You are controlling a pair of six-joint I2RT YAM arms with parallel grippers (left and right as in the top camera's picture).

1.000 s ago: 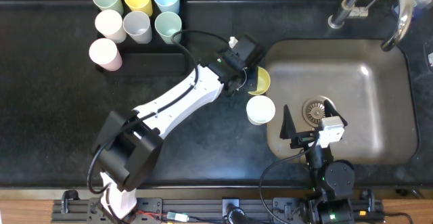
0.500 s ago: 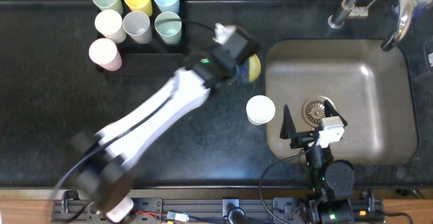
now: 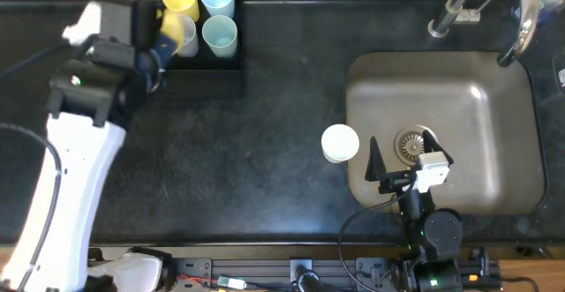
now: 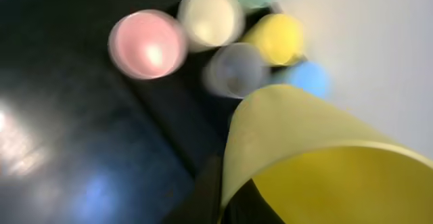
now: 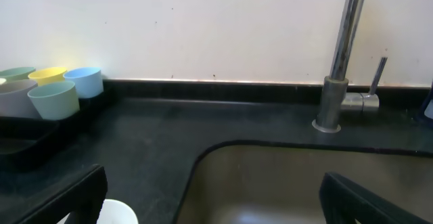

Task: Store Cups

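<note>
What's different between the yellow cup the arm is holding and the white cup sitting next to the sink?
The yellow cup is clamped in the left gripper, off the counter; the white cup rests on it, untouched. The yellow cup hangs near the tray of other cups; the white cup sits alone beside the sink. One is yellow, the other white; both are plain, handleless cups.

A dark, speckled stone worktop (image 3: 282, 195) spreads wide, glossy enough to throw back pale patches of light. Set into its right part is a rectangular stainless-steel sink (image 3: 494, 89) with a round metal drain (image 3: 406, 142) in its floor. A tall chrome tap (image 5: 340, 61) rises behind the basin. A plain white wall (image 5: 203, 28) stands behind, above a low dark upstand (image 5: 223, 91).
</note>
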